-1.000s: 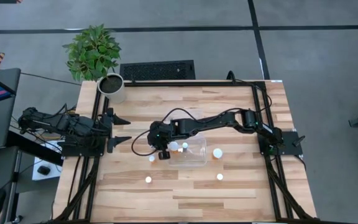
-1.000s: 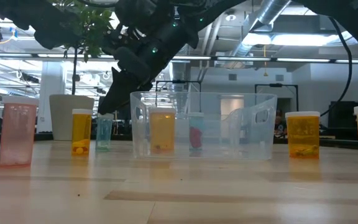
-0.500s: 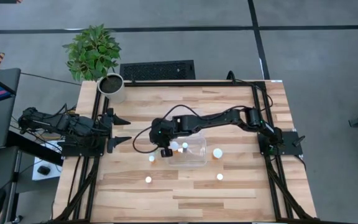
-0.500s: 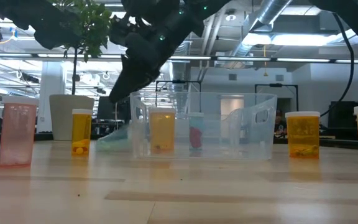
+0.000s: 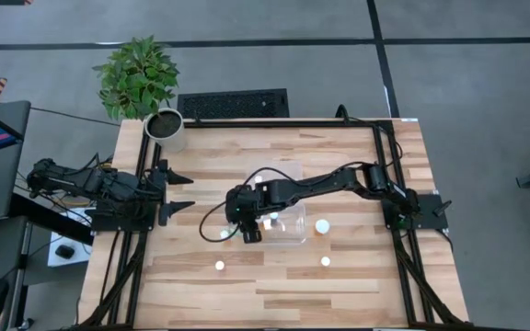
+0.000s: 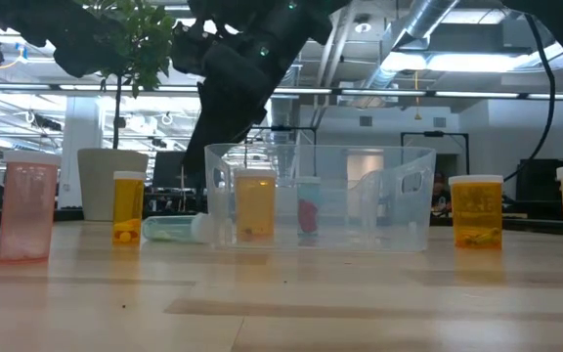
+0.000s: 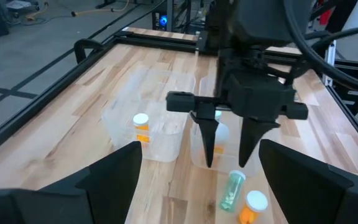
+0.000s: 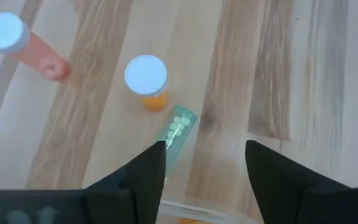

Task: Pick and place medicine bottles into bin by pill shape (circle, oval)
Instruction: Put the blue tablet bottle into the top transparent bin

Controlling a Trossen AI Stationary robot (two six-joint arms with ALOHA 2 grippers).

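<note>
My right gripper (image 5: 247, 234) is open and hangs just outside the left wall of the clear bin (image 5: 288, 225), fingers pointing down. Below its fingertips a pale green bottle (image 8: 178, 127) lies on its side on the table, also seen in the low view (image 6: 174, 229) and the left wrist view (image 7: 230, 190); the fingers stand above it and apart from it. An orange bottle with a white cap (image 8: 146, 78) stands right beside it. Two bottles stand inside the bin (image 6: 255, 205). My left gripper (image 5: 187, 193) is open and waits at the table's left edge.
A pink bottle (image 6: 27, 210) and an orange one (image 6: 128, 207) stand left of the bin; two more orange bottles (image 6: 477, 210) stand to its right. A white plant pot (image 5: 166, 127) stands at the far left corner.
The green bottle stood upright beside the bin's left wall; it has tipped over and now lies on its side on the table. My right gripper has gone a little toward the table's near edge and has risen off the bottle.
</note>
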